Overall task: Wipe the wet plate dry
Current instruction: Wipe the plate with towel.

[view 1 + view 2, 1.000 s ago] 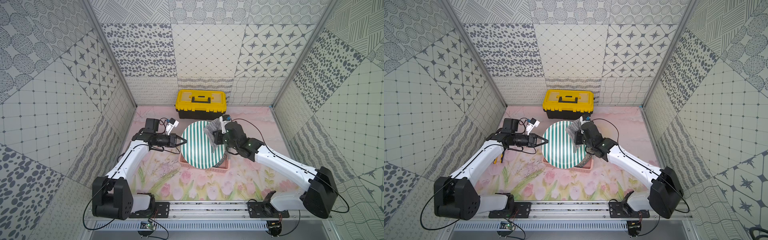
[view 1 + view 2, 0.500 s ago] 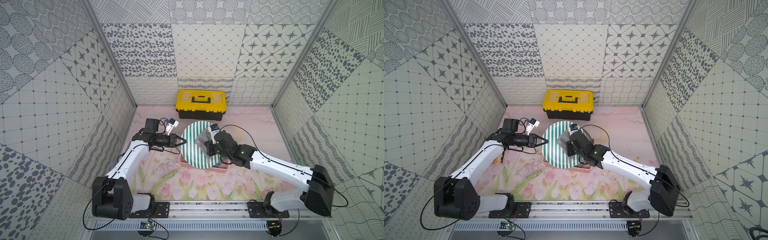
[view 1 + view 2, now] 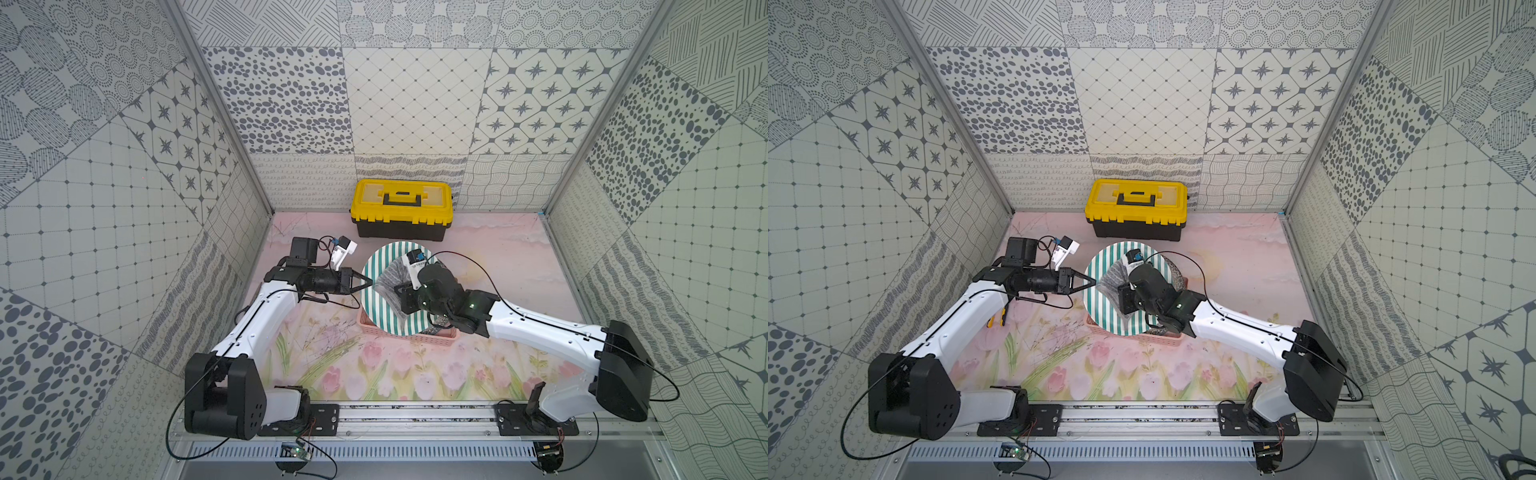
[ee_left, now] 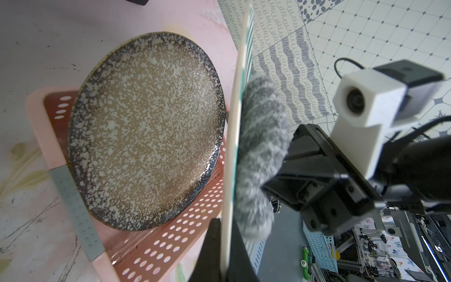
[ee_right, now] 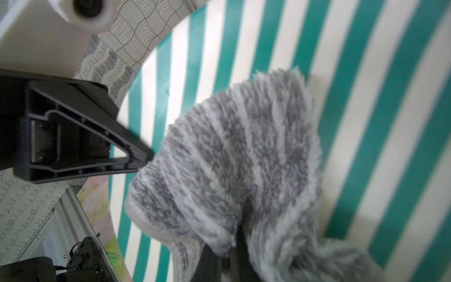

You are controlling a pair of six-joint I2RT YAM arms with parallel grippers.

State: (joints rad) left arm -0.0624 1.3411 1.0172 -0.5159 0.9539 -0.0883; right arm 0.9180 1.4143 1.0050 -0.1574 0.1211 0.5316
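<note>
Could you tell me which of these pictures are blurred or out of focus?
Both top views are sharp and evenly lit. In the right wrist view the fluffy grey striped cloth and the green-and-white striped plate are soft. In the left wrist view the speckled brown plate is crisp, the cloth smeared.

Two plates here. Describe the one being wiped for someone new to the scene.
Find the yellow toolbox at the back wall; in front of it sits a pink basket. The plate being wiped is held face up over that basket, its rim pinched by the left gripper. It is green-and-white striped; the plate in the basket is speckled brown.
</note>
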